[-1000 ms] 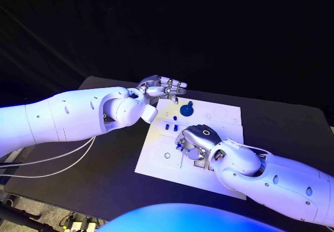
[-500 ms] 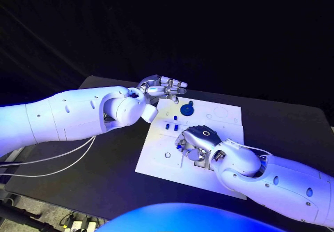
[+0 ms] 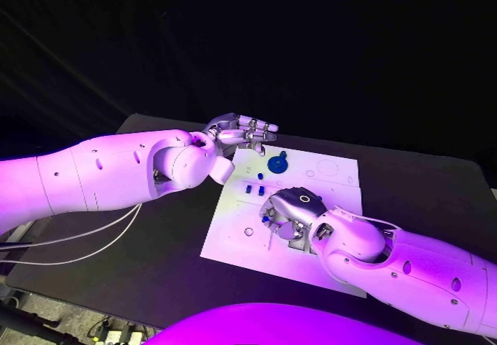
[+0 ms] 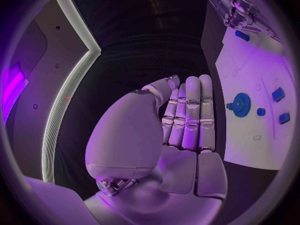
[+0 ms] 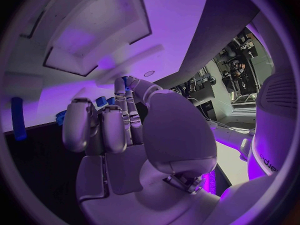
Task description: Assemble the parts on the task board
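The white task board [image 3: 333,188] lies in the middle of the black table. A blue gear [image 3: 278,164] stands near its far edge, and two small blue parts [image 3: 253,189] sit closer to me. My right hand [image 3: 294,210] hovers over the board's middle with its fingers curled. It pinches a small blue part [image 3: 267,214] above the board. From the left wrist view another blue part sits beside the right hand [image 4: 242,12]. My left hand [image 3: 244,132] hovers over the board's far left corner, fingers extended together and holding nothing. The gear [image 4: 240,105] lies beside it.
Cut-out slots [image 5: 94,30] in the board lie on the near side of my right hand. Black table [image 3: 155,244] surrounds the board on all sides. Thin white cables [image 3: 83,241] hang off the table's left edge under my left arm.
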You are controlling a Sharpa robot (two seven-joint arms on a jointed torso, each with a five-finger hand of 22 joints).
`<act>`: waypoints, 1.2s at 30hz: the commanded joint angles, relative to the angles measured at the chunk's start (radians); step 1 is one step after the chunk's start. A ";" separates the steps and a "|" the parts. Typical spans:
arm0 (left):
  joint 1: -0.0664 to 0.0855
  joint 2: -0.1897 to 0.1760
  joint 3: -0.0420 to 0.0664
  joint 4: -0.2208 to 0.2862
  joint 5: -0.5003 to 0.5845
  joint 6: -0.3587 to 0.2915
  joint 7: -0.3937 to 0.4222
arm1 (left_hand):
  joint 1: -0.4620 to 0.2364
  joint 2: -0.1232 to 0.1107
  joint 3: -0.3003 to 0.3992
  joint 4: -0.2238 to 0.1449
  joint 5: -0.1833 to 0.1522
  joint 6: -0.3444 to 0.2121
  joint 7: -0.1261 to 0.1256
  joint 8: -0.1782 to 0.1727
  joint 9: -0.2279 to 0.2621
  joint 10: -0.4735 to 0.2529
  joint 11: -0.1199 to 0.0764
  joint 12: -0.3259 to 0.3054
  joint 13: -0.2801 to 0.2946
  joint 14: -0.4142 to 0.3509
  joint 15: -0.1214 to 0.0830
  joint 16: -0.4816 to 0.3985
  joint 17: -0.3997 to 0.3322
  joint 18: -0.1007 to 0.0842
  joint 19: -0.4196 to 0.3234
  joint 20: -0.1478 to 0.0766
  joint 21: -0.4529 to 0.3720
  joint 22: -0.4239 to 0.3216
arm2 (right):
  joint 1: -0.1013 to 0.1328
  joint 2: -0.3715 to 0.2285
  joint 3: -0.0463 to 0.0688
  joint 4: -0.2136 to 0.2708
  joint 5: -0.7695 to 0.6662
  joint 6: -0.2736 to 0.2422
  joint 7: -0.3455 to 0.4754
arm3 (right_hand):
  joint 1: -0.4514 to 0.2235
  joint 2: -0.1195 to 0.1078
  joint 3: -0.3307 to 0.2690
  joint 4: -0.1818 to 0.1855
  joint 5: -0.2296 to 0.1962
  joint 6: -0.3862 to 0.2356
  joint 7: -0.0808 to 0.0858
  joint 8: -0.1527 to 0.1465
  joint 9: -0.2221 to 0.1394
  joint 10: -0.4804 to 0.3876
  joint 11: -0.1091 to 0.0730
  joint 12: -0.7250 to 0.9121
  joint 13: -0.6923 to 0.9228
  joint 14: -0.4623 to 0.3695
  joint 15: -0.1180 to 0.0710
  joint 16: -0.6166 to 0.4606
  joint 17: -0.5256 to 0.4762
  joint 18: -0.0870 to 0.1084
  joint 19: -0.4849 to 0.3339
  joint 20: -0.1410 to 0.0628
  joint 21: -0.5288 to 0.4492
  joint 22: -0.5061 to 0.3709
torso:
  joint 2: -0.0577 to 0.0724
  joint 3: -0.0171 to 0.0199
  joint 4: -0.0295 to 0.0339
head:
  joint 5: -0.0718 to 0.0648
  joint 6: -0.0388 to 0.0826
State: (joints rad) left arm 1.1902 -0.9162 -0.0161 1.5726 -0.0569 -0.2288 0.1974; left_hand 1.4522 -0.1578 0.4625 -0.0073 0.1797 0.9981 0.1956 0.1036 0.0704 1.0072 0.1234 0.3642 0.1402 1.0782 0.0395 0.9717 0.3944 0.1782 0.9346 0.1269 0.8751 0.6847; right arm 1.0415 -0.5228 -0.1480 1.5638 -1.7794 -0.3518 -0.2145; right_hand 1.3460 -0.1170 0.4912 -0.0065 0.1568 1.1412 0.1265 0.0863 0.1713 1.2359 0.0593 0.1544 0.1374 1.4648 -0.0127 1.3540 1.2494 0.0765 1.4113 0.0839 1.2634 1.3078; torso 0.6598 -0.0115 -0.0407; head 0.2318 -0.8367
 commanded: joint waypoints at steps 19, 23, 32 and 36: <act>0.002 0.000 0.001 0.002 0.002 0.027 -0.004 | -0.008 0.001 -0.003 -0.006 0.000 -0.007 -0.001 0.006 0.001 -0.009 0.001 0.005 0.001 -0.001 0.002 0.000 -0.001 0.006 -0.001 0.001 0.004 0.002 | -0.001 -0.006 -0.001 -0.007 -0.002 -0.031 -0.002 | -0.052 -0.030 -0.015 0.000 0.009 -0.078 0.036 -0.024 -0.022 -0.115 0.040 -0.056 -0.029 0.045 0.026 0.009 -0.002 -0.004 -0.006 0.028 -0.024 0.098 | -0.001 0.0013 -0.0010 | -0.003 0.000; 0.002 -0.001 0.001 0.002 0.002 0.027 -0.005 | -0.008 0.001 -0.003 -0.006 0.000 -0.007 -0.001 0.006 0.001 -0.009 0.001 0.005 0.001 -0.001 0.002 0.000 -0.001 0.006 -0.001 0.001 0.004 0.002 | -0.001 -0.025 -0.001 0.014 -0.002 -0.051 -0.002 | -0.056 -0.037 -0.024 -0.002 0.009 -0.096 0.030 -0.025 -0.028 -0.135 0.040 -0.058 -0.034 0.043 0.028 0.006 -0.007 -0.001 -0.012 0.031 -0.036 0.093 | -0.001 0.0005 -0.0010 | -0.003 0.001; 0.002 -0.003 0.001 0.001 0.002 0.031 -0.006 | -0.008 0.001 -0.003 -0.006 0.000 -0.007 -0.001 0.006 0.001 -0.009 0.001 0.005 0.001 -0.001 0.002 0.000 -0.001 0.006 -0.001 0.001 0.004 0.002 | 0.011 -0.120 0.009 0.106 -0.009 -0.079 -0.017 | -0.061 -0.046 -0.041 -0.004 0.011 -0.105 0.024 -0.022 -0.031 -0.156 0.039 -0.055 -0.038 0.038 0.027 -0.002 -0.020 0.005 -0.023 0.033 -0.059 0.083 | -0.002 -0.0003 -0.0008 | -0.019 0.009; 0.002 -0.004 0.001 0.000 0.002 0.033 -0.007 | -0.008 0.001 -0.003 -0.006 0.000 -0.007 -0.001 0.006 0.001 -0.009 0.001 0.005 0.001 -0.001 0.002 0.000 -0.001 0.006 -0.001 0.001 0.004 0.002 | 0.039 -0.174 0.020 0.135 0.000 -0.039 -0.032 | -0.072 -0.054 -0.067 0.000 0.025 -0.103 0.018 -0.019 -0.032 -0.160 0.035 -0.042 -0.039 0.034 0.025 -0.013 -0.037 0.008 -0.030 0.032 -0.075 0.076 | -0.003 -0.0002 -0.0036 | -0.032 0.013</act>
State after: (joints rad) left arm 1.1910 -0.9201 -0.0160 1.5722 -0.0569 -0.2189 0.1873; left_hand 1.4523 -0.1578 0.4625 -0.0073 0.1797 0.9981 0.1956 0.1036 0.0704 1.0072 0.1234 0.3642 0.1399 1.0782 0.0395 0.9717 0.3945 0.1783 0.9346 0.1269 0.8751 0.6851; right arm 1.0706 -0.6857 -0.1317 1.6919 -1.7789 -0.4048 -0.2220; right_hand 1.2786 -0.1691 0.4333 -0.0078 0.1746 1.0386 0.1485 0.0652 0.1405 1.0852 0.0938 0.1055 0.1001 1.4684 0.0091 1.3464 1.2151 0.0766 1.3868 0.1171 1.1924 1.3074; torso 0.6578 -0.0116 -0.0424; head 0.2084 -0.8266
